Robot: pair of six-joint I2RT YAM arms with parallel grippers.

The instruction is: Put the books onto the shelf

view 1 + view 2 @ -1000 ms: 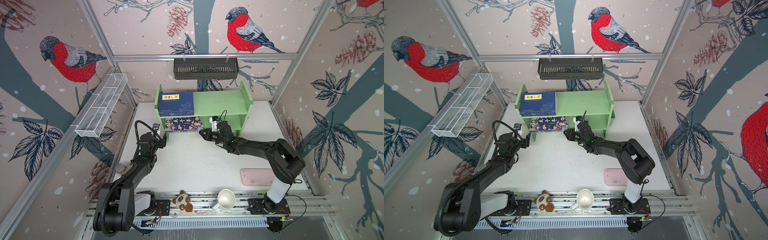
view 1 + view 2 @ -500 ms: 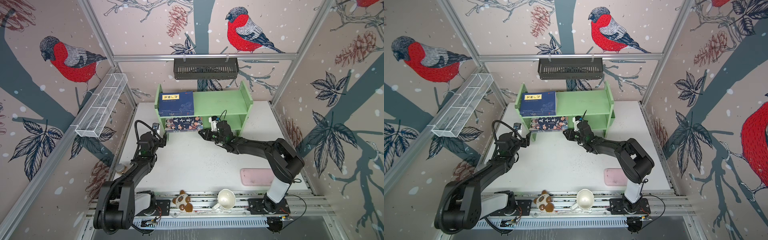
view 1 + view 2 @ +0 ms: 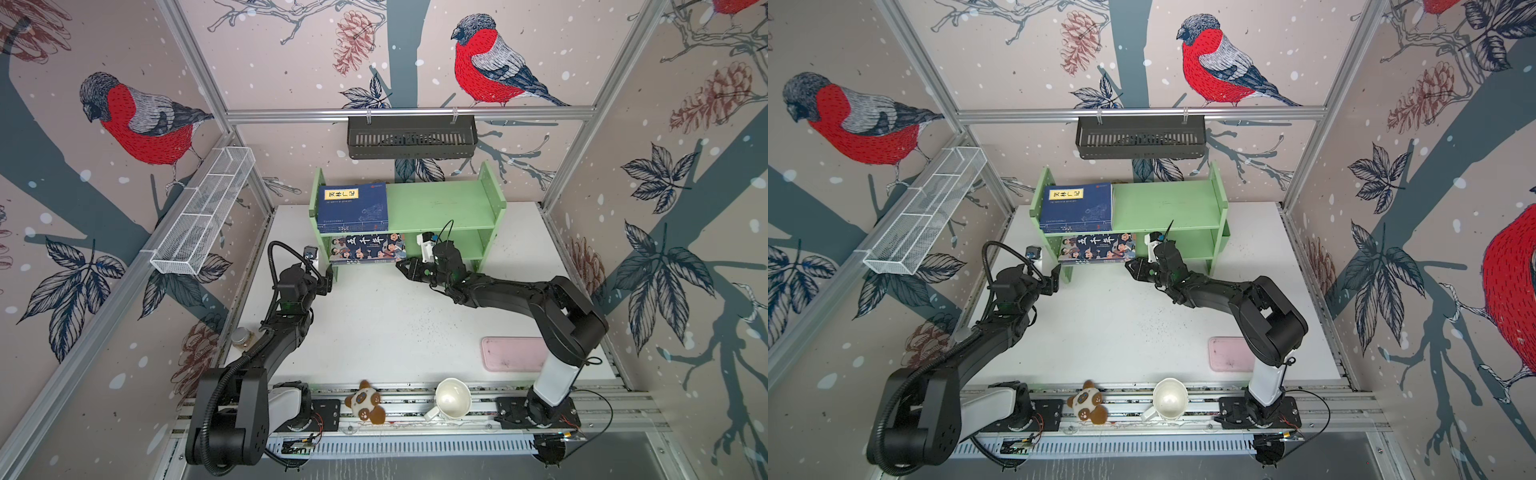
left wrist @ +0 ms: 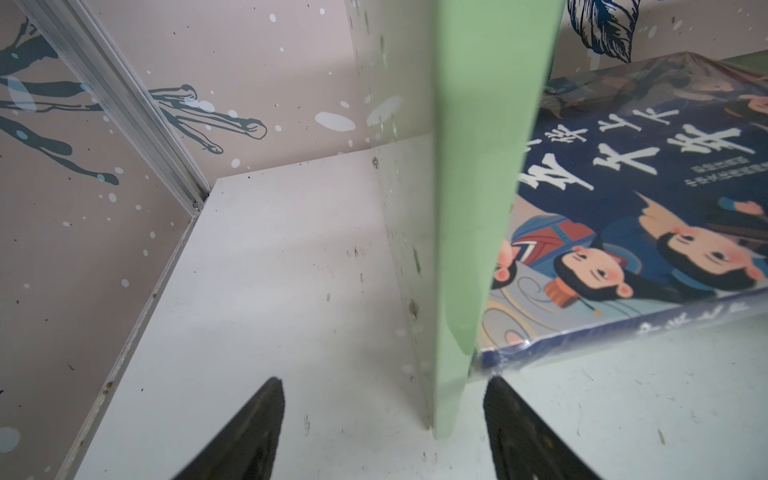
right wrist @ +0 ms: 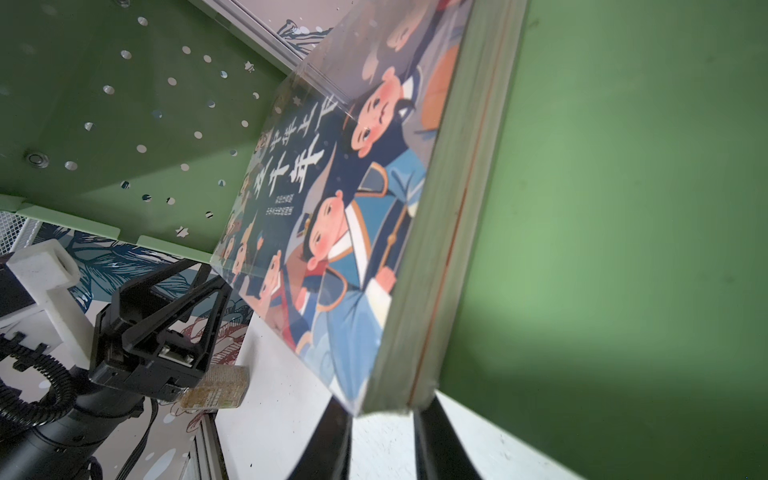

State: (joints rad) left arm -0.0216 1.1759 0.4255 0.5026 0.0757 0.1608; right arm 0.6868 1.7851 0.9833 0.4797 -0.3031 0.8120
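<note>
Overhead, shelf [image 3: 436,205]: green, two-tier, standing at 12 o'clock on the white worktop [image 3: 395,324] against the back wall.
Navy books [image 3: 353,208]: stacked flat on the top tier at its 9 o'clock end, yellow title label facing up.
Cartoon book [image 3: 368,247]: flat on the lower tier, also at the 9 o'clock end, its near corner past the tier's front edge.
Right tool [image 3: 404,266]: narrow, at the cartoon book's near 3 o'clock corner. In the wrist view its fingers [image 5: 436,440] flank that corner; whether they pinch it cannot be told.
Left tool [image 3: 326,279]: wide, at the shelf's 9 o'clock side panel [image 4: 478,208], whose front edge stands between the jaws in the wrist view.
Elsewhere: pink tray [image 3: 513,353] at 4 o'clock; mug [image 3: 452,398] and plush toy [image 3: 365,405] on the front rail at 6 o'clock.
</note>
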